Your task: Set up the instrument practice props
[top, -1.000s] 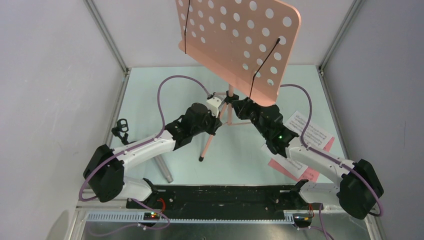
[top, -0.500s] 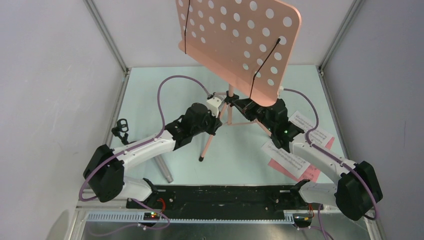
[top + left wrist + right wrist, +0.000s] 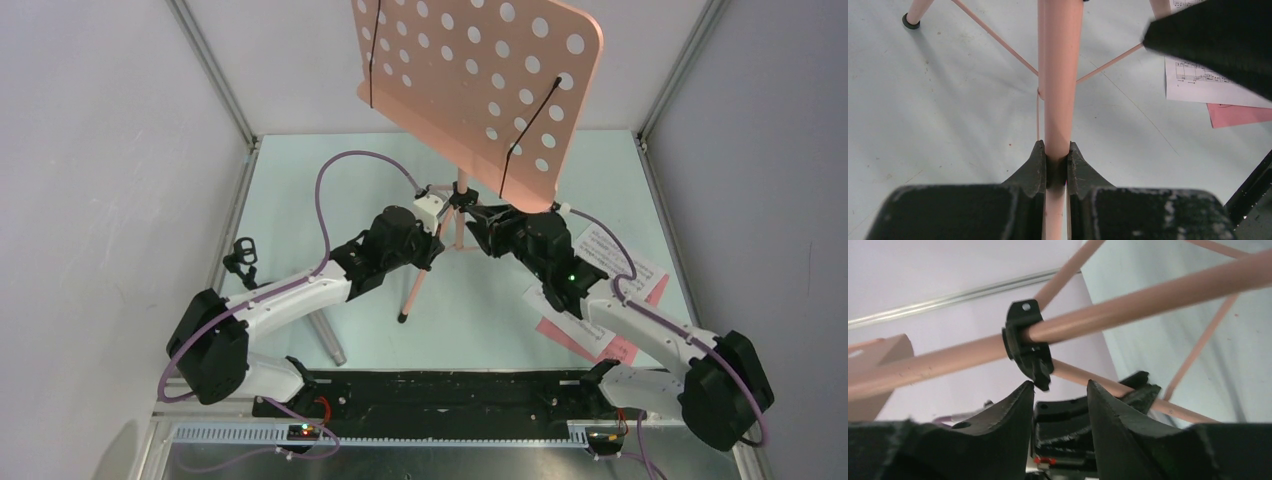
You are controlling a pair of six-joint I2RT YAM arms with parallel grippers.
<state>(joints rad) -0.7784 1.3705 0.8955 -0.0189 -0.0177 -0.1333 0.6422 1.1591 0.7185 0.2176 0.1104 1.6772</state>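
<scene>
The salmon-pink music stand [image 3: 480, 85] stands mid-table, its perforated desk high at the back. My left gripper [image 3: 436, 214] is shut on one of the stand's tripod legs; the fingers [image 3: 1037, 165] clamp it from both sides. My right gripper [image 3: 478, 218] is open beside the pole, just below the black clamp collar [image 3: 1027, 342], its fingertips [image 3: 1023, 392] nearly touching it. White and pink sheet-music pages [image 3: 600, 300] lie at the right under the right arm, also in the left wrist view [image 3: 1208, 82]. A grey microphone [image 3: 328, 340] lies front left. A small black mic stand [image 3: 241, 255] stands at the left.
Tripod legs spread over the table; one foot [image 3: 402, 318] points toward the front. Frame posts [image 3: 215, 90] and grey walls close in both sides. A black base rail [image 3: 440, 392] runs along the near edge.
My right wrist has turned, and the gripper now points at the collar on the pole. The left arm and the stand have not moved.
</scene>
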